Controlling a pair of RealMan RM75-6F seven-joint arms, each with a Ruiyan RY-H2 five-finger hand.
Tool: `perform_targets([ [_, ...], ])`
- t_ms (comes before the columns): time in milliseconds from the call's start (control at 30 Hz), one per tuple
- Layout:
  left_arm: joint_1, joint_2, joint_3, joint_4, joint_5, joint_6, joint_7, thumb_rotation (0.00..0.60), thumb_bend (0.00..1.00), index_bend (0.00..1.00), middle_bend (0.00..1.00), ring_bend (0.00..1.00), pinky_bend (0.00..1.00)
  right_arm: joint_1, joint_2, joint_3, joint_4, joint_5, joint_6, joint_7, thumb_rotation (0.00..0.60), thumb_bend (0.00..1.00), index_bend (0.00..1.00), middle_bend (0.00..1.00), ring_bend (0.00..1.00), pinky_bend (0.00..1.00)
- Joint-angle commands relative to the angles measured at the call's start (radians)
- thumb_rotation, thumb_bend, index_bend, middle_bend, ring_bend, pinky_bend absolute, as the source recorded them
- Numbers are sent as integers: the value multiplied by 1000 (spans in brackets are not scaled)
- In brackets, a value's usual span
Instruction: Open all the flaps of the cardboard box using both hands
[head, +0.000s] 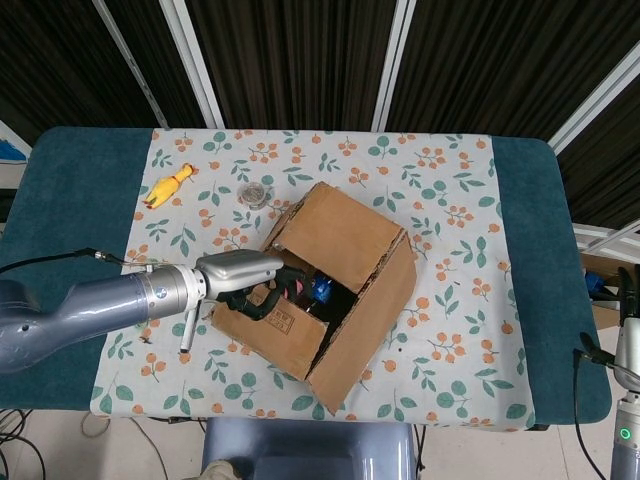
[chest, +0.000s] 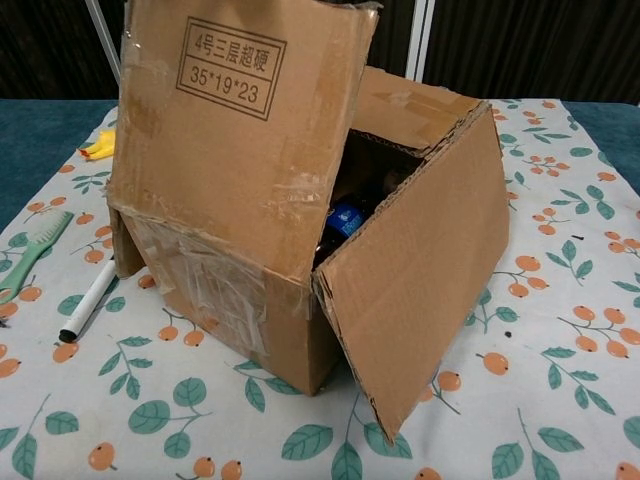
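The cardboard box (head: 330, 290) sits mid-table on the floral cloth. My left hand (head: 250, 283) grips the top edge of the printed flap (chest: 240, 120), which stands nearly upright; in the chest view that flap hides the hand. The right-side flap (chest: 420, 270) hangs outward and down. The far flap (head: 335, 232) still lies slanted over the opening. A blue item (chest: 345, 218) shows inside the box. A small end flap (chest: 120, 245) hangs at the box's left corner. My right hand appears only in the head view, at the far right edge.
A white marker (chest: 90, 300) and a green comb (chest: 35, 250) lie left of the box. A yellow rubber toy (head: 168, 187) and a small round glass piece (head: 256, 192) sit at the back left. The cloth's front edge is close to the box.
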Motion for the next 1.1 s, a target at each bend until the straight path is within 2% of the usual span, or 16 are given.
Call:
perform_targets([
  [33,51,1,-68,25,-78,-105,74,600,798,241,402,336,429,0,0,1,0,1,-2,1,600,0,0,40,81,151],
  [233,98,7,-104,43,-141,-183,143,600,798,241,402,336,429,0,2,4,0,10,-5,7,600,0,0,40,81,151],
  [400,144,8,-145,73,-231,-293,190,600,798,240,402,336,429,1,0,5,3,12,-8,6,600,0,0,39,81,151],
  [733,188,33,-166,109,-323,-428,246,600,798,236,402,336,441,4,-3,6,9,20,-17,8,600,0,0,40,81,151],
  [900,188,53,-149,115,-317,-471,257,600,798,226,402,336,447,4,-4,7,12,24,-20,10,600,0,0,39,81,151],
  [1100,156,77,-73,110,-270,-493,252,600,798,223,400,336,450,4,-4,8,12,23,-18,13,600,0,0,39,81,151],
])
